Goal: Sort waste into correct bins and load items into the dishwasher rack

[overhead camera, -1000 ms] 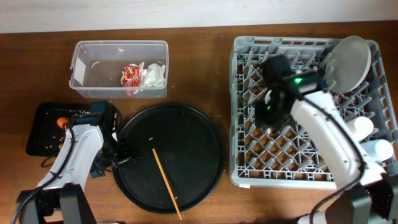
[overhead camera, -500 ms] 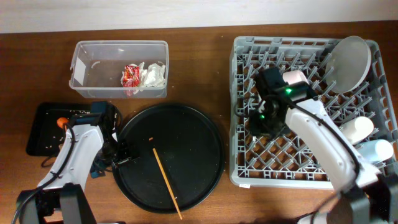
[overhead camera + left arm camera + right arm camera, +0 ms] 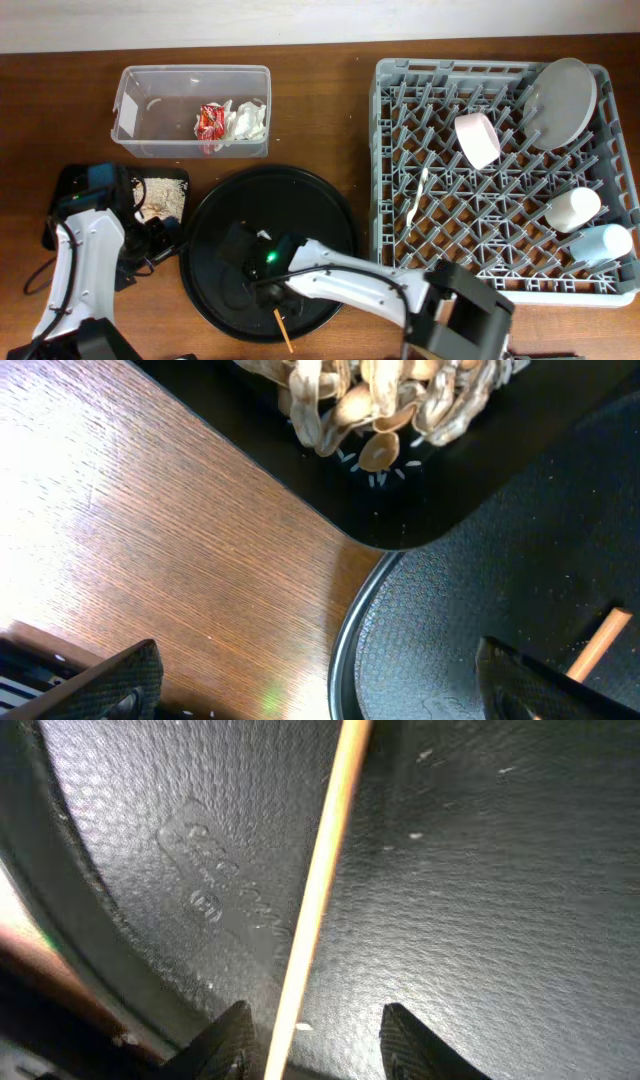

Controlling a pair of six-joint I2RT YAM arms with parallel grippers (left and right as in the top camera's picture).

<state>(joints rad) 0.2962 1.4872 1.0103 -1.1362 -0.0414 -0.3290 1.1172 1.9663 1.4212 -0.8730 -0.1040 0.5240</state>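
Observation:
The thin wooden chopstick lies on the round black tray. My right gripper is low over it, open, with the chopstick between its fingers, nearer the left one. My left gripper is open and empty over the table beside the shallow black tray, which holds pale food scraps. The clear tub holds the red-and-silver wrapper and white tissue. The grey rack holds the plate, bowl, fork, white cup and blue cup. The carrot is hidden.
In the left wrist view the scraps lie in the black tray's corner, next to the round tray's rim, and the chopstick's end shows at the right. My right arm stretches across the round tray from the right.
My right arm left the rack, with the bowl standing there, and swung to the round tray over the chopstick. My left arm drew back to the left, uncovering the scraps.

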